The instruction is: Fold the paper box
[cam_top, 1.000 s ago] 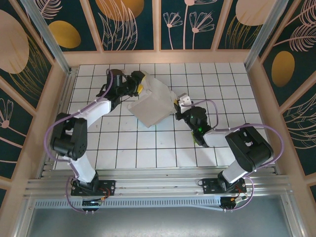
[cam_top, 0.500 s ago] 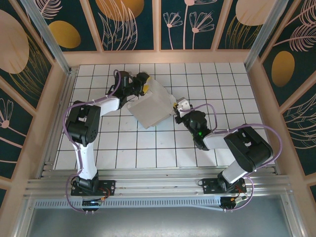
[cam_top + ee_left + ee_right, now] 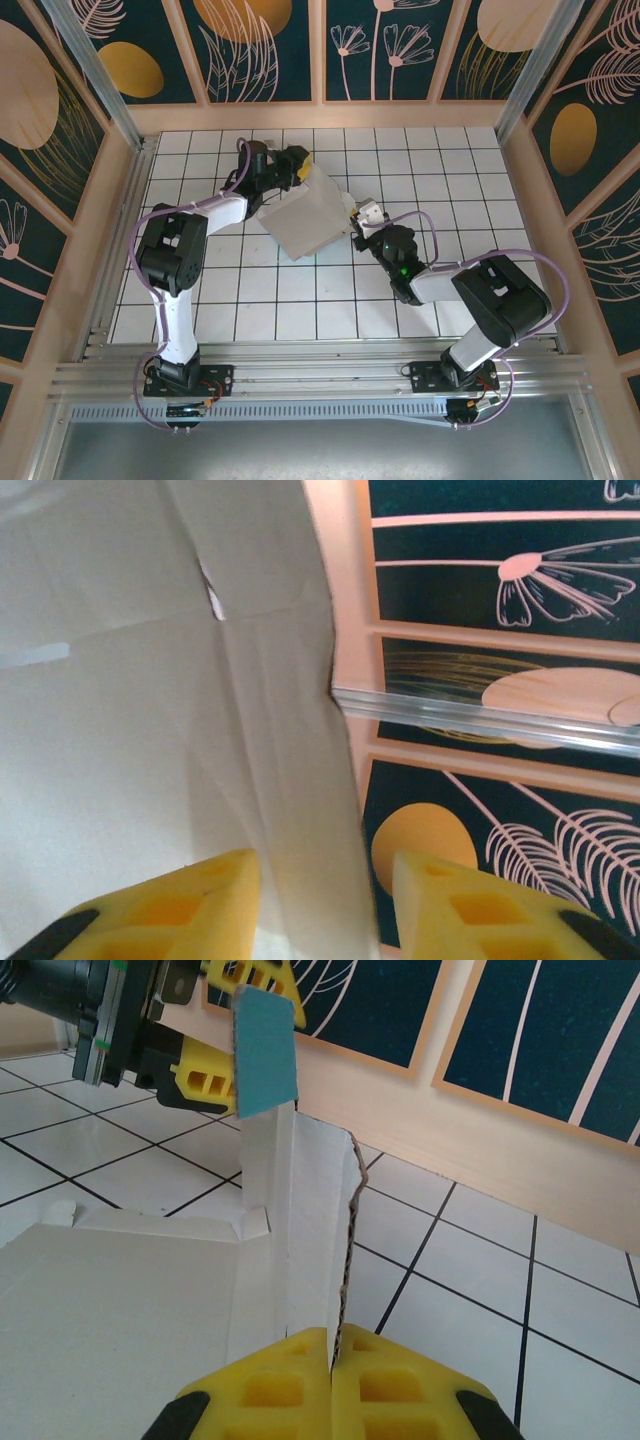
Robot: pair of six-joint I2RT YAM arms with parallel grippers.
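Our right pincer (image 3: pixel 332 1345) clamps a wall of the paper box (image 3: pixel 310 220); the left pincer (image 3: pixel 320 880) straddles a flap, half-open. We fear a skewed squeeze crumpling it.

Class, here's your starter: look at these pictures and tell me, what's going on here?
Two robot arms are folding a paper box on a tiled table. Most of the box lies flat, white face up. The right gripper is shut on a side wall that stands upright at the box's right edge. The left gripper, at the box's far corner, has its jaws open astride the card's edge, not clamped. A teal flap sticks up beside it.
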